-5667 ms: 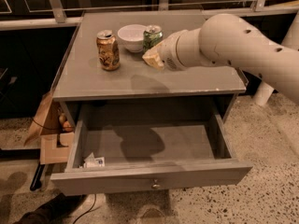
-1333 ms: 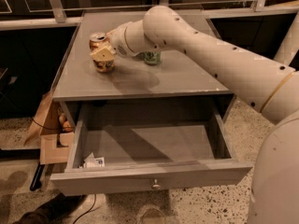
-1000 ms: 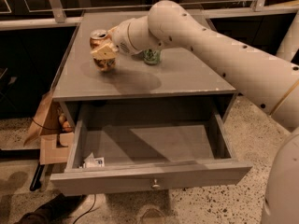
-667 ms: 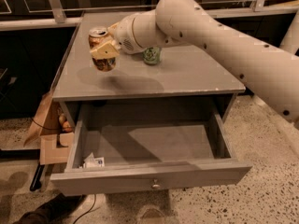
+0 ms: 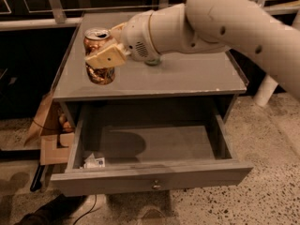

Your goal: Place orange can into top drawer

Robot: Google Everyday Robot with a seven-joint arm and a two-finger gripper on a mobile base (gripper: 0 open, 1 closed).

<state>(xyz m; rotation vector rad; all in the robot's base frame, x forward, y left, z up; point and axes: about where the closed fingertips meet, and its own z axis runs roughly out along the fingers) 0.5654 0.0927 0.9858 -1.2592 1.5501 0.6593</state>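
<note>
On the floor at the far left a cardboard box leans against the side of the grey cabinet, just beside the pulled-out top drawer. In the drawer's front left corner lies a small white packet; it is the only thing lying between the drawer's walls. A small round knob sits in the middle of the flat front panel.

Above the drawer, over the left part of the worktop, is the orange can. It stands nearly upright, long axis close to vertical, silver top with the pull tab facing up. Its base hangs clear above the worktop. The gripper comes in from the right, and its jaws are closed around the can's middle, one pale finger lying across the front of the label.

To the right the thick cream arm crosses the worktop and hides most of a green can, of which only a sliver shows beneath it. At the far right a white post stands on the speckled floor.
</note>
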